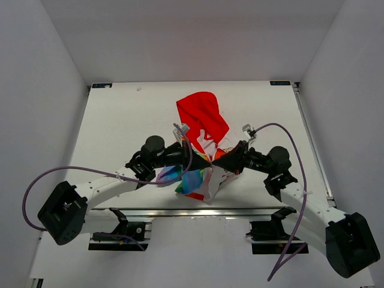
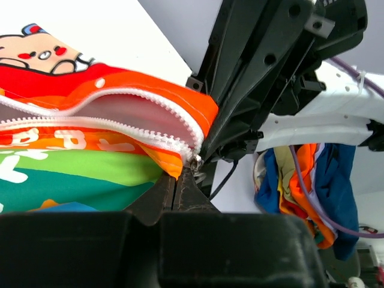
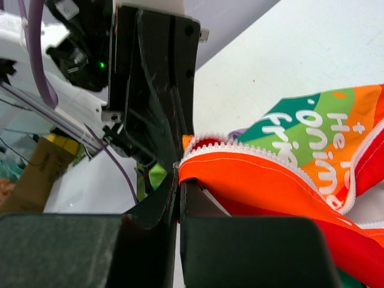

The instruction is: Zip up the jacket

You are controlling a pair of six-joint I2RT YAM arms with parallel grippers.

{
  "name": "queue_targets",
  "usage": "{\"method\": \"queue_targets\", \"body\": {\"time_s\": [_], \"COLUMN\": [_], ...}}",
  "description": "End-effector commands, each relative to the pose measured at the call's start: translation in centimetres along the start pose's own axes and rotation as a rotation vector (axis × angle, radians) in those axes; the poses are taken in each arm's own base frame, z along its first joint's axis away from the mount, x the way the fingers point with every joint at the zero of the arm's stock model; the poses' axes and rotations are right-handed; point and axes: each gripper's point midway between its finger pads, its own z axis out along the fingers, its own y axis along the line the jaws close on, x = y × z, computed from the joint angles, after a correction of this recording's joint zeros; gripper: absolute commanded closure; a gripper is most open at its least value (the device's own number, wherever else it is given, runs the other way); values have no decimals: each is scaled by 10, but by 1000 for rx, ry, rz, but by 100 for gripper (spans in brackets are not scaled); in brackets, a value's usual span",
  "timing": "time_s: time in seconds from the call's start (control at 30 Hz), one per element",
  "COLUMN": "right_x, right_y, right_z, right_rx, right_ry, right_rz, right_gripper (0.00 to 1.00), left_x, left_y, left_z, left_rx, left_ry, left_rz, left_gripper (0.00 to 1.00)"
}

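Top external view showed the jacket point(image 1: 201, 119) bunched mid-worktop point(image 1: 120, 120), red hood on its far side and rainbow front drooping at its near side. Left hand point(image 1: 208, 159) and right hand point(image 1: 218, 161) met tip to tip at the jacket's near-middle. In the left wrist view, the left hand point(image 2: 180, 185) was pinched shut on the orange hem right at the zipper's point(image 2: 150, 114) end, teeth still parted, with the right hand point(image 2: 240, 120) touching that same spot. In the right wrist view, the right hand point(image 3: 178, 192) was clamped closed on the orange edge beside the zipper teeth point(image 3: 240, 147).
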Motion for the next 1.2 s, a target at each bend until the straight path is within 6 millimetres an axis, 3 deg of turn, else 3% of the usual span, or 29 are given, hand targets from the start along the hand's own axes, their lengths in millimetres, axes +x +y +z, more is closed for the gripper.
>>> {"method": "queue_targets", "body": {"time_s": [0.0, 0.17, 0.4, 0.57, 0.7, 0.87, 1.07, 1.17], "right_x": [-62, -74, -85, -67, -30, -8, 6, 1], "right_y": [29, 27, 14, -12, -27, -28, -32, -33], "right_z": [7, 12, 11, 7, -2, -9, -20, -24], "right_rx": [-74, -69, 31, 165, 229, 248, 307, 346], "right_ry": [-201, -236, -261, -184, -73, 11, 82, 106], "right_rz": [-112, -102, -127, -90, -21, 27, 25, -23], "right_gripper": [100, 100, 100, 99, 79, 51, 42, 40], "left_x": [37, 59, 66, 64, 59, 59, 60, 58], "left_y": [2, -8, -9, -2, 0, 6, 7, 6], "left_z": [1, 7, 3, -1, 2, 9, 9, 8], "left_rx": [-4, 23, -2, -58, -67, -78, -80, -80], "left_ry": [118, 179, 188, 154, 127, 112, 105, 98], "left_rz": [0, 20, 33, 12, -5, -60, -76, -75], "left_gripper": [100, 100, 100, 100, 100, 100, 100, 100]}}
